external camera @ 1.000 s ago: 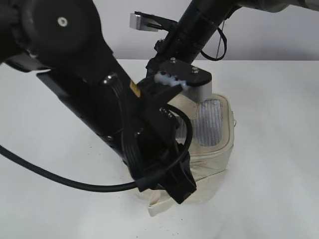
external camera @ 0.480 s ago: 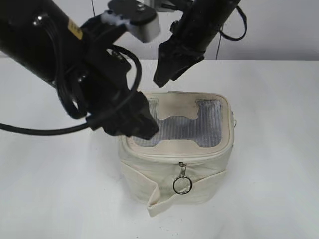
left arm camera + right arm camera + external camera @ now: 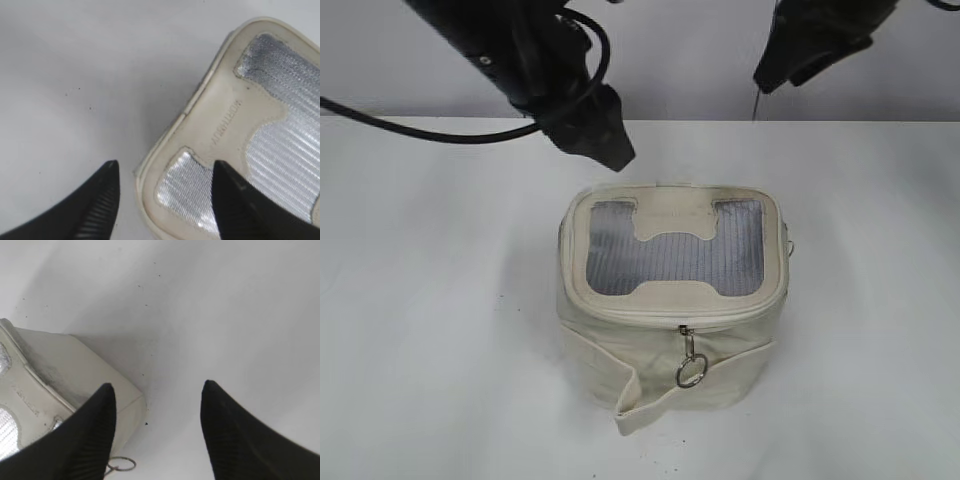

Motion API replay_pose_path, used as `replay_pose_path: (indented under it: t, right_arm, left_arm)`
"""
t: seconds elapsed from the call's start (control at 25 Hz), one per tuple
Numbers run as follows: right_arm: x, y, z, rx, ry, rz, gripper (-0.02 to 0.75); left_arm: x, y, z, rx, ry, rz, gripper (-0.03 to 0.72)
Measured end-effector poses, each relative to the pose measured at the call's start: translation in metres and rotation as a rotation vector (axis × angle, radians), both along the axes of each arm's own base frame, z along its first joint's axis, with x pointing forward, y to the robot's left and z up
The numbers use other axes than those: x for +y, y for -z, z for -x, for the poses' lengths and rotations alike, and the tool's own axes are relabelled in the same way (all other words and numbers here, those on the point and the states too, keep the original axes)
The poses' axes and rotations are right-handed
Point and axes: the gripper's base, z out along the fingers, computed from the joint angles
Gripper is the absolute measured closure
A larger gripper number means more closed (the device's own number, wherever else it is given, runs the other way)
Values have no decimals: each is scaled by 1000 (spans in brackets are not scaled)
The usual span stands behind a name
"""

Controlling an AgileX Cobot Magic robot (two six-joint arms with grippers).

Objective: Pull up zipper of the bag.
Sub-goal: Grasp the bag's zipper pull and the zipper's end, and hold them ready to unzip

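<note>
The cream bag (image 3: 660, 350) stands mid-table with its grey mesh top panel (image 3: 675, 262) facing up. The zipper track (image 3: 620, 316) runs round the top rim, and a silver pull with a round ring (image 3: 690, 372) hangs down the front. The ring also shows in the right wrist view (image 3: 122, 464). My left gripper (image 3: 603, 140) is open and empty, raised above the bag's back left corner (image 3: 165, 150). My right gripper (image 3: 788, 62) is open and empty, high at the back right, over the table beside the bag (image 3: 60, 365).
The loose strap end (image 3: 635, 410) sticks out at the bag's front bottom. A second small pull (image 3: 790, 245) hangs at the bag's right side. The white table (image 3: 430, 330) surrounds the bag, with a pale wall behind.
Both arms have lifted off the bag and drawn back, the left to the upper left and the right to the upper right. The bag's top and front pull are now uncovered.
</note>
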Motion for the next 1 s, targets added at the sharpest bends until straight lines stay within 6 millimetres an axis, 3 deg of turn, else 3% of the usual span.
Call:
replay_pose_path:
  t: [0.24,0.36,0.76,1.0]
  right_arm:
    - [-49,-8,18,27,105,6,309]
    - [-61,-3,32,66,130,13,309]
    - [-64,34,59,221,133,32,309]
    - [-64,38,61,237,136,21,310]
  left_arm:
    - [-29,6,-37,24,74,-36,157]
    - [-44,9,-49,60,132,-19,146]
    - [-77,37,-62,206,238,135,141]
    - [-90,60,-60,270,265,137,141]
